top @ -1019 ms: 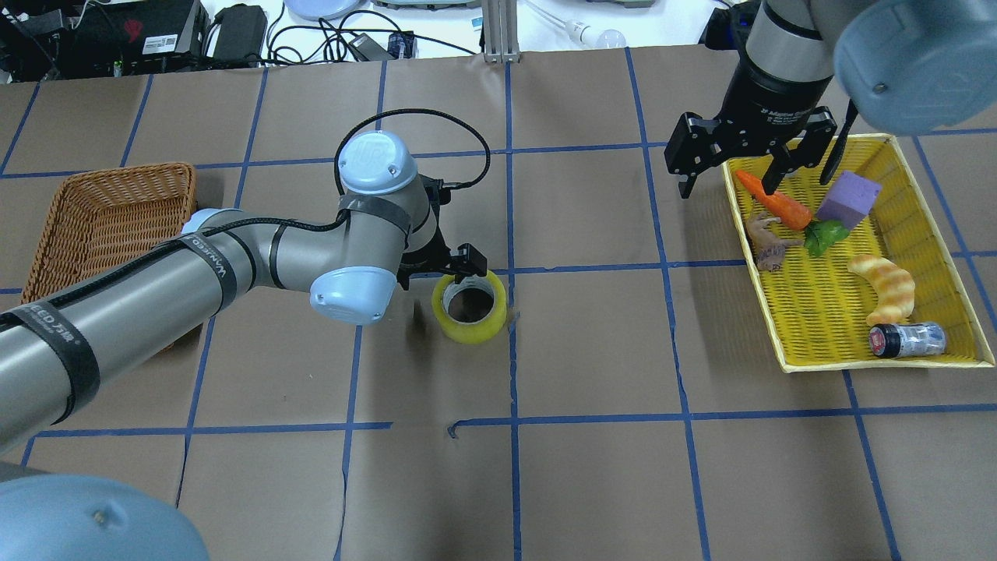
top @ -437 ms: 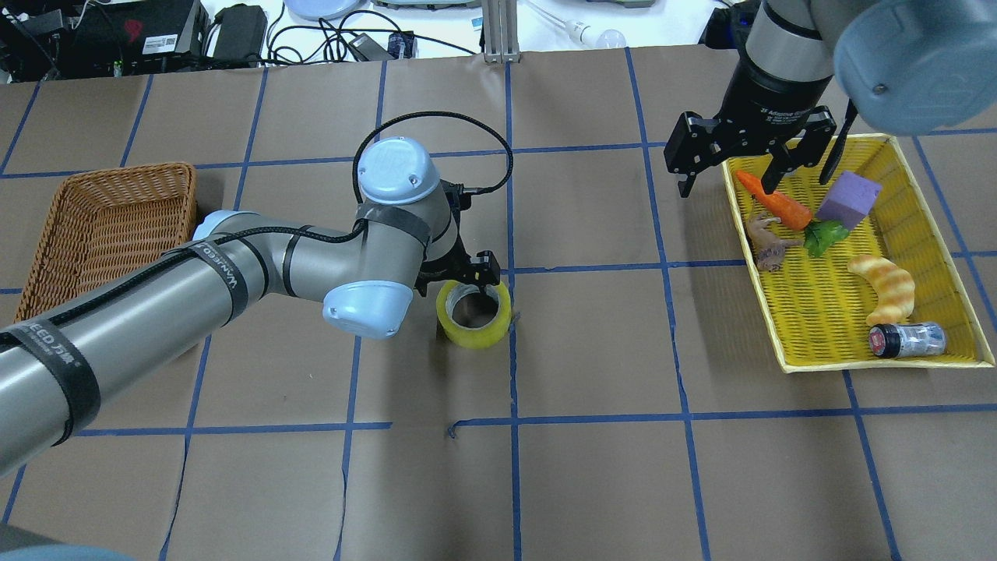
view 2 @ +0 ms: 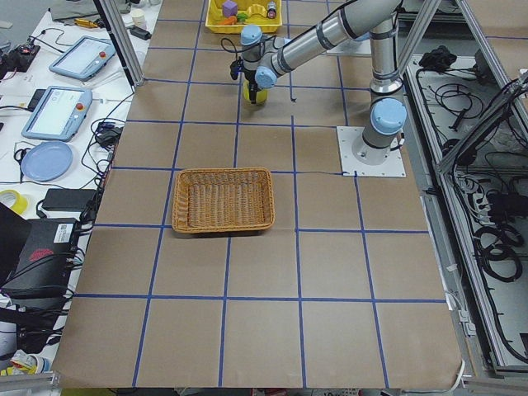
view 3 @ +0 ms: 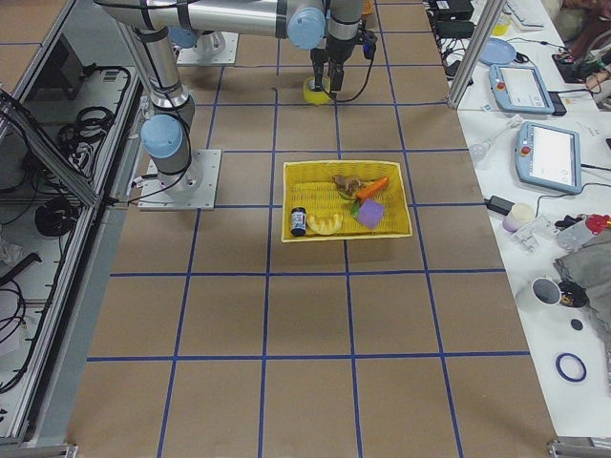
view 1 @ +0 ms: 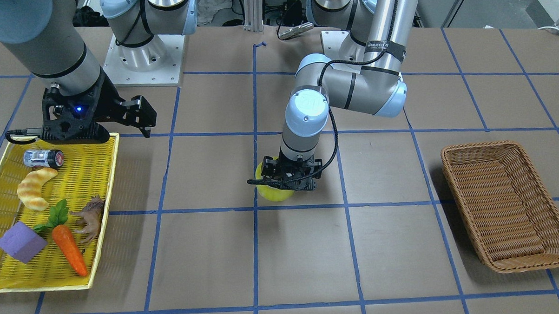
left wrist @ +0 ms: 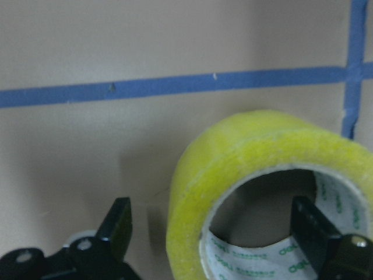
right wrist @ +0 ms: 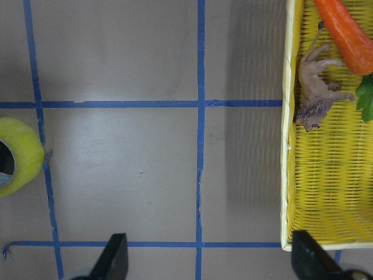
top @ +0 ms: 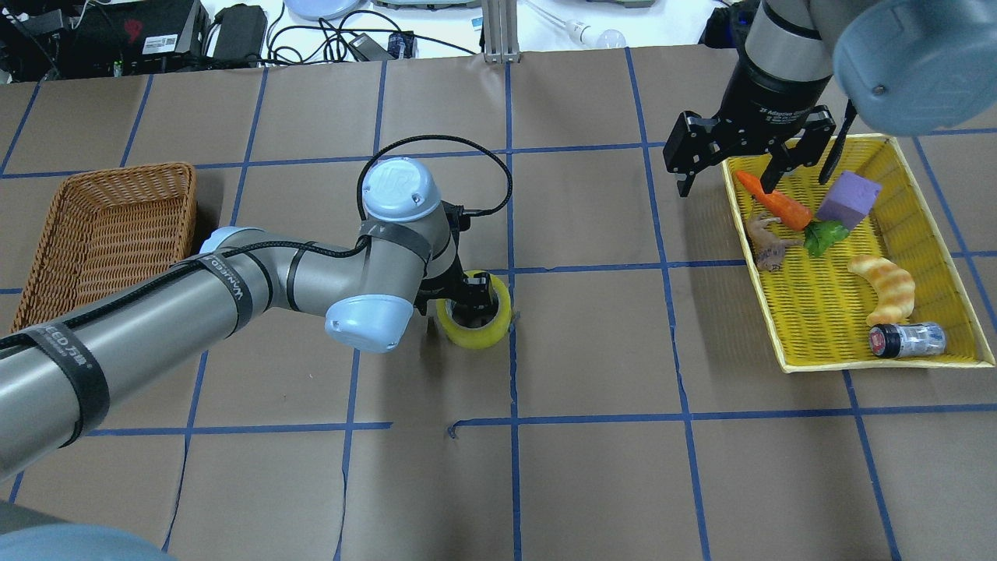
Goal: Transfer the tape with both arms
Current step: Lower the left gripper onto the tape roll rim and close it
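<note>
The tape (top: pixel 471 331), a yellow roll with a white core, lies flat near the table's middle; it also shows in the front view (view 1: pixel 274 193) and in the right wrist view (right wrist: pixel 17 154). My left gripper (top: pixel 467 300) is down on it and open. In the left wrist view one finger (left wrist: pixel 116 227) is outside the tape's (left wrist: pixel 256 151) wall and the other (left wrist: pixel 315 233) is inside the core, neither pressing the wall. My right gripper (top: pixel 728 183) is open and empty, hovering over the yellow tray's far left rim.
The yellow tray (top: pixel 810 312) at the right holds a carrot (top: pixel 775 202), a purple block (top: pixel 849 199), a croissant toy (top: pixel 884 284), an animal figure and a small bottle. A wicker basket (top: pixel 109 226) stands at the left.
My left arm has moved right and down onto the tape, and one finger has dropped into the core. The tape has shifted slightly. My right arm has not moved.
</note>
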